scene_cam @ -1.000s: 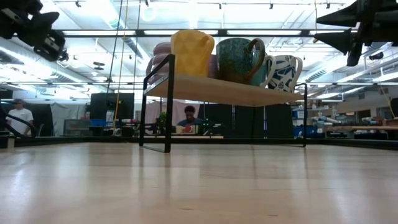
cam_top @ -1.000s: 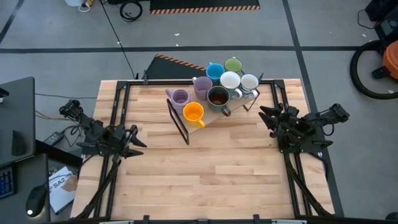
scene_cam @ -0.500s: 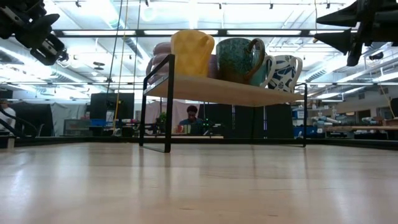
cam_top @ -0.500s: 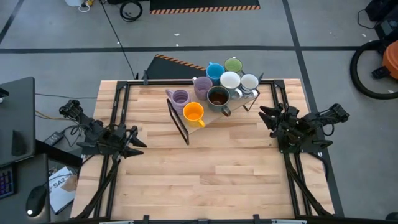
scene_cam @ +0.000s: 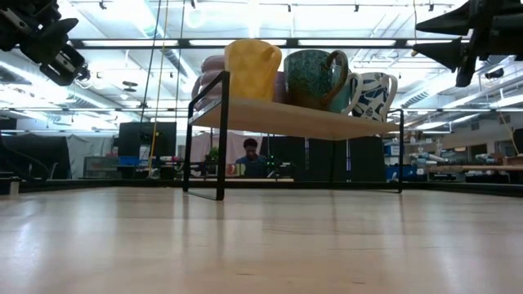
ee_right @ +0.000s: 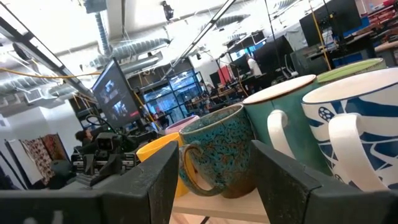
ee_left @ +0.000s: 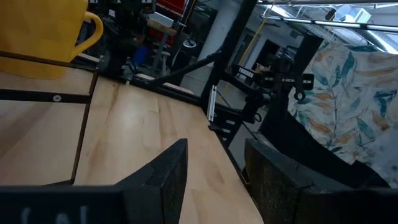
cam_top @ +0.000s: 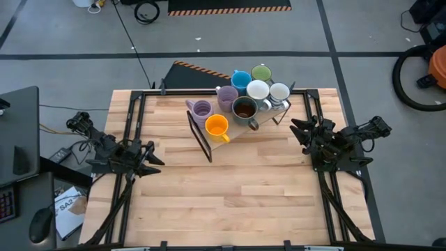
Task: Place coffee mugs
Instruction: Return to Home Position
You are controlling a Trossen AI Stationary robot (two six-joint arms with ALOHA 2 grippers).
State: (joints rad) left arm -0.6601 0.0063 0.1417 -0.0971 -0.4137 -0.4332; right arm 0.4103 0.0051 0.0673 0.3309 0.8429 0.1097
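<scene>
Left gripper (cam_top: 152, 157): well to the left of the shelf (scene_cam: 286, 121); fingers were parted and held nothing, as we judged the placing to be finished.
Right gripper (cam_top: 300, 136): near the shelf's right end; fingers were likewise parted and empty.
Coffee mugs (cam_top: 244, 109): we counted eight clustered on the shelf, with the orange mug (cam_top: 217, 126) at its front and the green mug (cam_top: 261, 72) at its back.
Change: the right arm and mugs matched the earlier frames; the left gripper had turned slightly, and the people in the background had shifted.
</scene>
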